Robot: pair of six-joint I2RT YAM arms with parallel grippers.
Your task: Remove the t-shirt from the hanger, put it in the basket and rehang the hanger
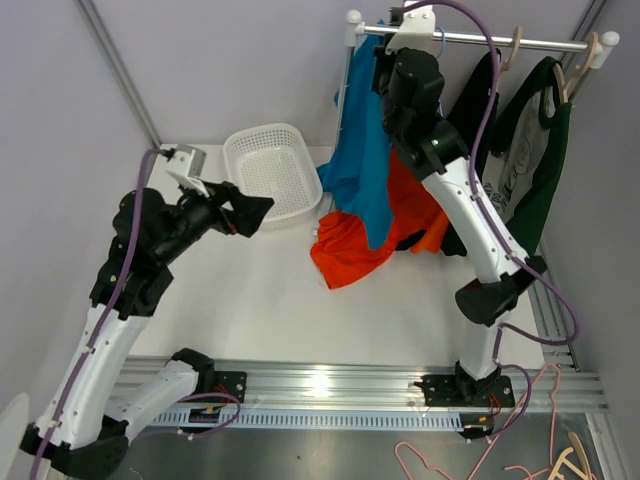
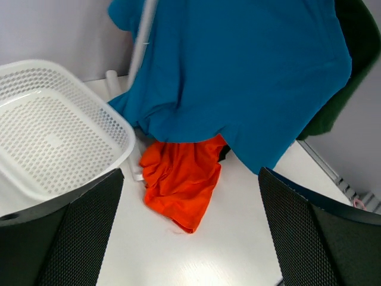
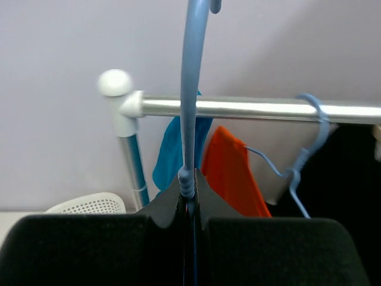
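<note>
A blue t-shirt [image 1: 365,150] [image 2: 238,77] hangs at the left end of the clothes rail [image 1: 500,40] [image 3: 256,108]. My right gripper [image 1: 398,62] [image 3: 188,185] is up at the rail, shut on the neck of a light blue hanger [image 3: 191,89] whose hook rises over the rail. The hanger's shoulders are hidden under my fingers. An orange t-shirt [image 1: 355,250] [image 2: 178,185] [image 3: 229,173] droops from beside the blue one onto the table. My left gripper [image 1: 255,210] [image 2: 190,179] is open and high over the table, left of both shirts, holding nothing.
A white mesh basket [image 1: 270,172] [image 2: 53,131] sits at the back left beside my left gripper. A second light blue hanger [image 3: 303,155], a black garment [image 1: 480,110] and a dark green shirt [image 1: 535,170] hang further right. Loose hangers [image 1: 540,460] lie at the bottom right.
</note>
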